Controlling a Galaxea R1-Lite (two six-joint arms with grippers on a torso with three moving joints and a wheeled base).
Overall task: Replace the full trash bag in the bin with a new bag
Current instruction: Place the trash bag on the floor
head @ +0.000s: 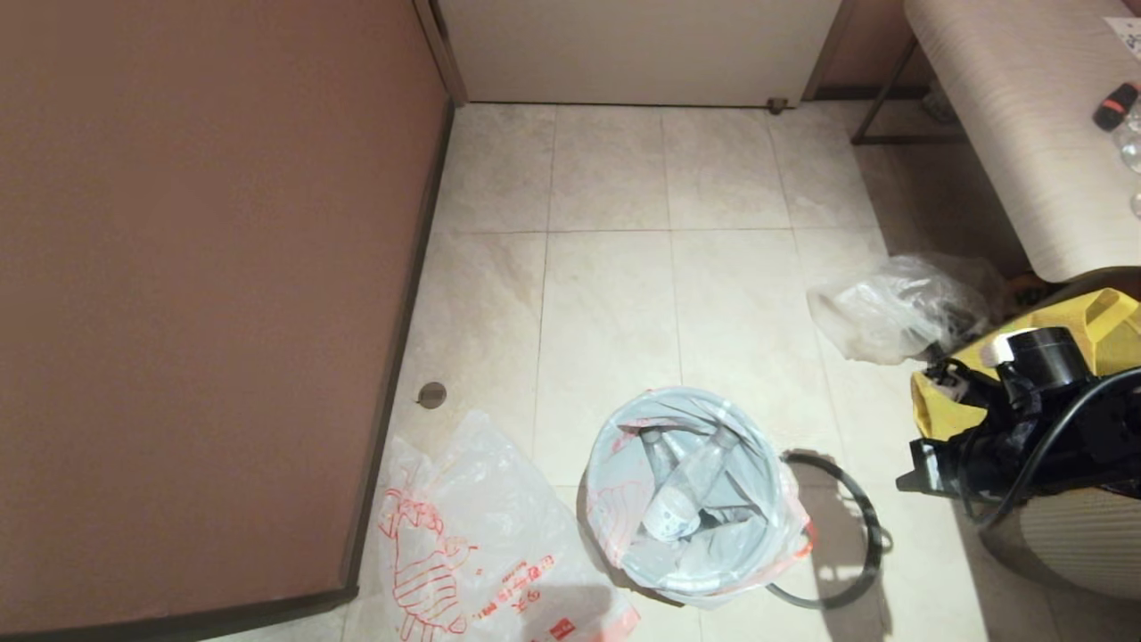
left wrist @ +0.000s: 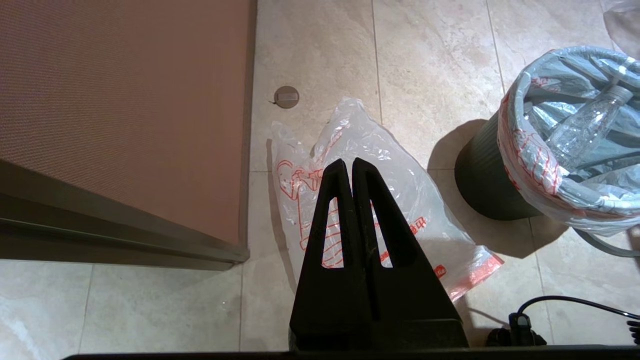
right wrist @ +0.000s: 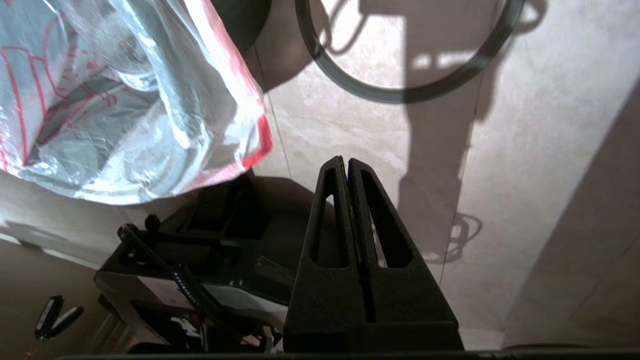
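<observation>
The bin (left wrist: 482,185), a small black bucket, stands on the tiled floor. The full trash bag (head: 691,499) lines it, white with red print, its orange-red hem folded over the rim, and a clear plastic bottle (head: 682,495) lies inside. The bin's grey ring rim (head: 842,535) lies loose on the floor beside it. The new bag (head: 472,553) lies flat by the wall. My left gripper (left wrist: 351,162) hangs shut and empty above the new bag (left wrist: 400,200). My right gripper (right wrist: 345,161) is shut and empty over bare floor, apart from the full bag (right wrist: 125,100) and the ring (right wrist: 400,92).
A brown wall panel (head: 205,294) runs along the left. A clear crumpled bag (head: 900,308) and a yellow tote (head: 1110,325) sit at the right by a bench (head: 1025,116). My right arm (head: 1034,419) is near the tote. A floor drain (head: 432,394) lies by the wall.
</observation>
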